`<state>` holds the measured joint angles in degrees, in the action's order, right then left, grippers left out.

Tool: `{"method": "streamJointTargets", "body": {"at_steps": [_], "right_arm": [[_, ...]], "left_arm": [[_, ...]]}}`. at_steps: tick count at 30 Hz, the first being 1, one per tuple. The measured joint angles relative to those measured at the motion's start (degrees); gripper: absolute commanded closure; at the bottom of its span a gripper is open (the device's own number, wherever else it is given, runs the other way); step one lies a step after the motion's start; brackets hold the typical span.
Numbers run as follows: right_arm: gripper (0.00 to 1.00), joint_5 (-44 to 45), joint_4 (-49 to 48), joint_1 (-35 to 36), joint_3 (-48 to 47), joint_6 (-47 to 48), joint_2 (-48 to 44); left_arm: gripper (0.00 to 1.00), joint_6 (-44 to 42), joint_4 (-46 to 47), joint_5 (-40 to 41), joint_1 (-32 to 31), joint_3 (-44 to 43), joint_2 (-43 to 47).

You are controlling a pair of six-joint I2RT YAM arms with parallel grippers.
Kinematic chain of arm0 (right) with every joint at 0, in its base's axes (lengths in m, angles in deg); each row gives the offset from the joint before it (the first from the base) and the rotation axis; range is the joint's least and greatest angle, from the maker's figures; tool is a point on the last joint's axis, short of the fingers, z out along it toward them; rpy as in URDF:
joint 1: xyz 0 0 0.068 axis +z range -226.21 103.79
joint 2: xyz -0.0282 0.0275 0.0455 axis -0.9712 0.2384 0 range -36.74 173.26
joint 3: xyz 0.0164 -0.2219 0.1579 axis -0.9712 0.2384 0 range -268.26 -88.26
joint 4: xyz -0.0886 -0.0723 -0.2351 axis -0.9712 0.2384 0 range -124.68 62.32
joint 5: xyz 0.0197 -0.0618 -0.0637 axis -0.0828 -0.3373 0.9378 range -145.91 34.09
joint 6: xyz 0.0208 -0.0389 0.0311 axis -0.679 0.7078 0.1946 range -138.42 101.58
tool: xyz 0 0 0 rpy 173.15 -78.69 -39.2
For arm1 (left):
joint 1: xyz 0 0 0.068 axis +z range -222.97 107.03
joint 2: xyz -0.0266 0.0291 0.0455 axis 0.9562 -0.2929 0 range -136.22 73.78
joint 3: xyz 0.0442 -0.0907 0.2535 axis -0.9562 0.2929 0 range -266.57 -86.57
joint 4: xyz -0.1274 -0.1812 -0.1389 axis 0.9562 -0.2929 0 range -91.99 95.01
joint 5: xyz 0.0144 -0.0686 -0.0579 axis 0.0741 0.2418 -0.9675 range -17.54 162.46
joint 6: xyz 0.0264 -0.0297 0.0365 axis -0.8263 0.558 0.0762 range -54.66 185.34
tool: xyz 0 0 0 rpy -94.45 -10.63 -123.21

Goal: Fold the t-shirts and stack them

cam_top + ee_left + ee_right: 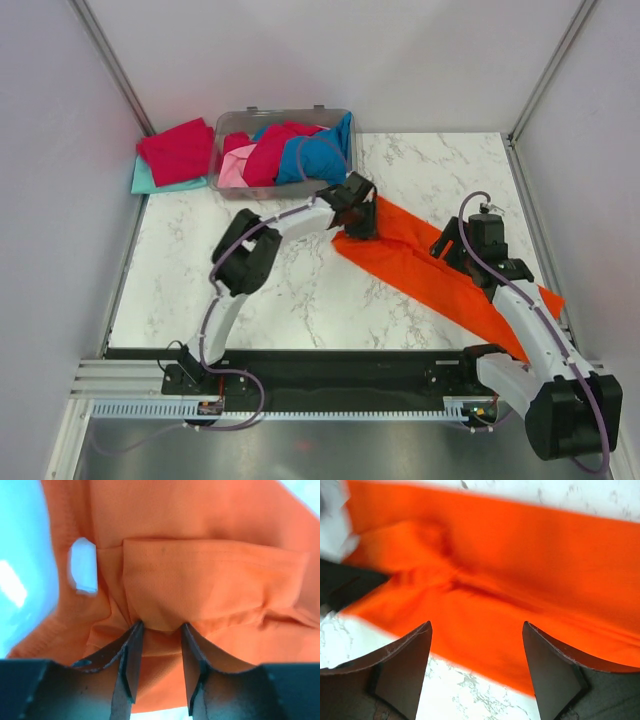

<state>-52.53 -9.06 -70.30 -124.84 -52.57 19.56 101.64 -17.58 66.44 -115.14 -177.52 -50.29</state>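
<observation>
Letting go of one end of the orange shirt (420,270) with my left gripper (357,213): wrist view has both fingers (131,652) pressed into a thick fold of the cloth, bunched fabric between them, jaws partway open and opening

Orange shirt: folded into a long narrow strip, lying diagonally on the marble table (290,290), from the middle down toward the near right edge. My left gripper is releasing the far, upper-left end, which sits slightly raised and crumpled

My right gripper (452,248): released, jaws wide apart, nothing between them. It hangs over the middle of the strip, cloth running across beneath both fingers (402,665). Contact with the fabric: none, the fingers are well above it

Far left of table: clear bin (280,112) with a blue shirt (320,155), a pink shirt (238,168) and a second red shirt (268,155) heaped loose inside

Just beside the bin, on its left: folded red shirt (178,150) lying on top of a teal shirt (150,182), the teal edge showing along the near side
</observation>
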Motion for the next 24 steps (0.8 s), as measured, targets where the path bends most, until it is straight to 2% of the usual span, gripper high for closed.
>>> {"method": "streamJointTargets", "body": {"at_steps": [2, 4, 5, 6, 7, 8, 9, 12, 16, 21, 24], "right_arm": [[0.19, 0.1, -0.1, 0.0, -1.6, 0.9, -0.8], [0.19, -0.6, -0.5, 0.0, -2.6, 2.3, -0.5], [0.18, -1.1, -0.6, 0.0, -3.0, 2.8, -0.3], [0.18, -2.2, -0.7, 0.0, -3.4, 3.7, 0.1], [0.18, -3.2, -0.8, 0.0, -3.8, 4.5, 0.6], [0.17, -4.3, -1.0, 0.2, -4.1, 5.2, 1.1], [0.17, -5.1, -1.2, 0.2, -4.3, 5.6, 1.2], [0.17, -7.1, -1.7, 0.4, -5.2, 6.6, 2.1], [0.17, -7.9, -3.4, 0.6, -7.6, 7.3, 6.6], [0.17, -7.1, -5.6, 1.5, -11.4, 8.2, 18.8], [0.17, -4.9, -5.4, 2.4, -14.2, 8.7, 27.3]], "left_arm": [[0.49, -2.9, -0.9, -2.3, -1.1, -16.0, -10.6], [0.40, -5.8, -5.1, -4.5, -2.2, -36.5, -22.1], [0.28, -7.0, -7.1, -5.2, -2.6, -45.9, -27.1], [0.21, -8.1, -8.4, -5.3, -2.8, -52.6, -30.5], [0.17, -8.9, -9.1, -5.6, -3.0, -54.7, -31.3], [0.07, -9.5, -9.3, -5.9, -3.0, -54.0, -30.2], [0.05, -10.1, -9.4, -6.1, -3.0, -51.8, -28.0], [0.04, -11.1, -9.2, -5.7, -1.8, -41.8, -18.0], [0.03, -12.8, -9.9, -2.8, 0.7, -33.1, -2.8], [0.05, -13.7, -8.2, 0.2, 2.6, -16.9, 20.7], [0.05, -13.7, -7.3, 1.6, 1.8, -2.0, 35.8]]}}
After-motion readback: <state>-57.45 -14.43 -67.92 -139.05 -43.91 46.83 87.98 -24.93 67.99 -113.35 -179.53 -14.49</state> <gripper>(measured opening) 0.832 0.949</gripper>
